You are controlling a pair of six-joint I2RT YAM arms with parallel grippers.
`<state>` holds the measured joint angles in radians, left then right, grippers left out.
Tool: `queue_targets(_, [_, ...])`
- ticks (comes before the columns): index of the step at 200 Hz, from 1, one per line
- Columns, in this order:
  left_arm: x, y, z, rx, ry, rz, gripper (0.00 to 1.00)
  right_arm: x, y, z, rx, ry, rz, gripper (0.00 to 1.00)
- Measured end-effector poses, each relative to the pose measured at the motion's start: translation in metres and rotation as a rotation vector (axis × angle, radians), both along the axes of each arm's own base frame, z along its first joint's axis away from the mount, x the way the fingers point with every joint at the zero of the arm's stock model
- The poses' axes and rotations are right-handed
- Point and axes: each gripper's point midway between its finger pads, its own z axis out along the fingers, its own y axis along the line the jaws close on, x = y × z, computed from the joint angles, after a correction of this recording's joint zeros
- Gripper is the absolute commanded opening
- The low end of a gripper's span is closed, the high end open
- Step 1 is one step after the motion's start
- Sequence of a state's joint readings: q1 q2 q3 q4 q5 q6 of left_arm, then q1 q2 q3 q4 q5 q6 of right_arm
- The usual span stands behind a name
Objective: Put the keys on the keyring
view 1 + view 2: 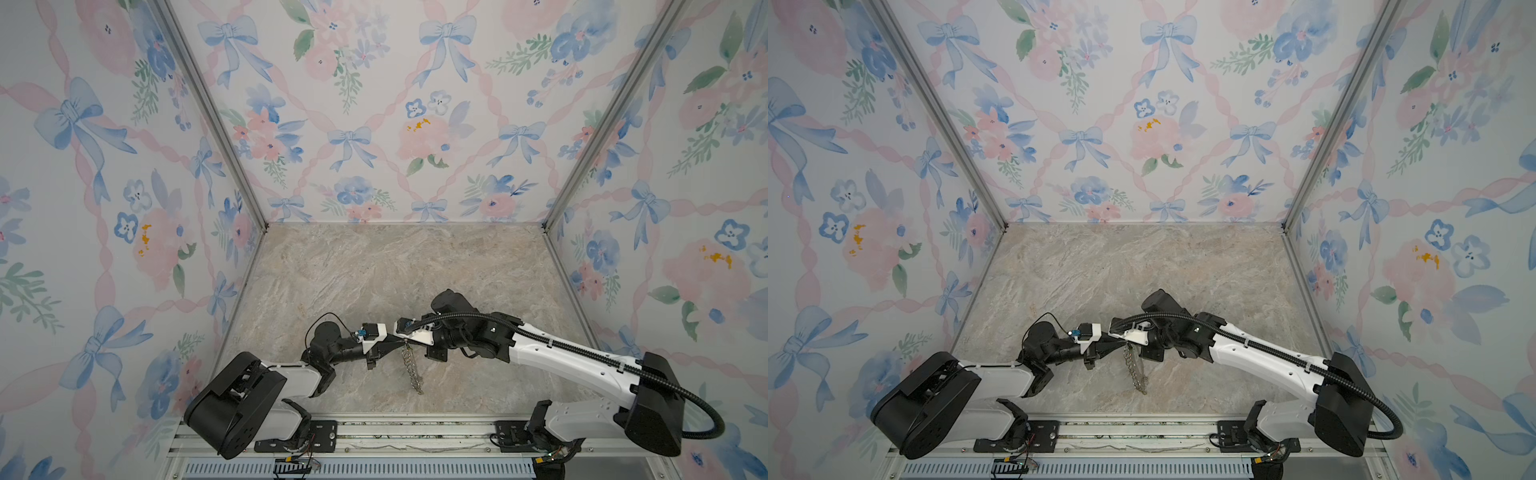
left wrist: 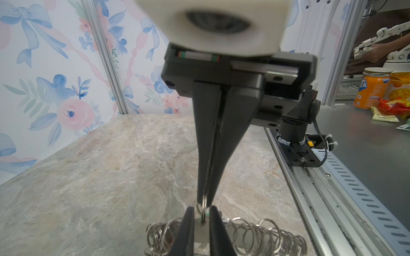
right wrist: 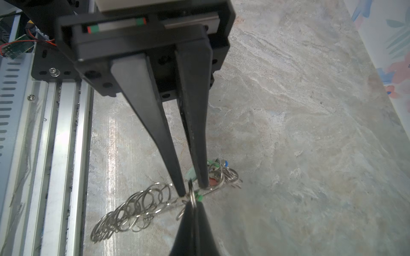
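Both arms meet low over the desk (image 1: 374,270), close to its front edge. The keyring (image 1: 412,372) hangs edge-on just beneath their tips.

On the right gripper (image 2: 205,198) the fingers are pressed tight on a single wire ring (image 3: 192,195), apparently to hold it steady as the target.

On the left gripper (image 3: 193,189) the fingers are narrow, closing around that same ring but not yet gripping it. Judged step: gripping the ring.

Coloured keys (image 3: 216,168) bunch at the keyring's far end.

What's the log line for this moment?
left gripper: closing on ring | right gripper: shut on ring | key: at ring | keyring: held up
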<state>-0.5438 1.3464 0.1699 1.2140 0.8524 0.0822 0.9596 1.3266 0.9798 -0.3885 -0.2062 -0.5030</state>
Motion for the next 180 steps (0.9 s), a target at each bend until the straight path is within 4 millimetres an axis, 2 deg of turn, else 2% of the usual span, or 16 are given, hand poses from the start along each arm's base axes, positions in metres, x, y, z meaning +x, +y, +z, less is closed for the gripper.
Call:
queue_targets(24, [0.001, -0.001, -0.002, 0.004, 0.009, -0.003, 0.07, 0.000, 0.001, 0.001, 0.005, -0.001, 0.002, 0.00])
queue_targets(42, [0.000, -0.001, -0.003, 0.005, 0.013, -0.005, 0.00, 0.001, 0.001, 0.001, 0.006, -0.002, 0.001, 0.01])
queue_targets(74, [0.001, -0.001, -0.003, 0.005, 0.018, 0.000, 0.00, 0.003, 0.001, 0.000, 0.016, -0.005, -0.006, 0.10])
queue_targets(108, [0.004, -0.001, -0.004, 0.007, 0.020, 0.017, 0.00, 0.006, -0.007, 0.003, 0.120, 0.009, -0.019, 0.16])
queue_targets(136, [0.005, -0.001, -0.004, 0.007, 0.024, 0.028, 0.00, 0.004, -0.016, 0.006, 0.218, 0.021, -0.013, 0.16])
queue_targets(180, [0.005, -0.001, -0.004, 0.005, 0.035, 0.029, 0.00, 0.006, -0.015, 0.007, 0.279, 0.040, -0.011, 0.14])
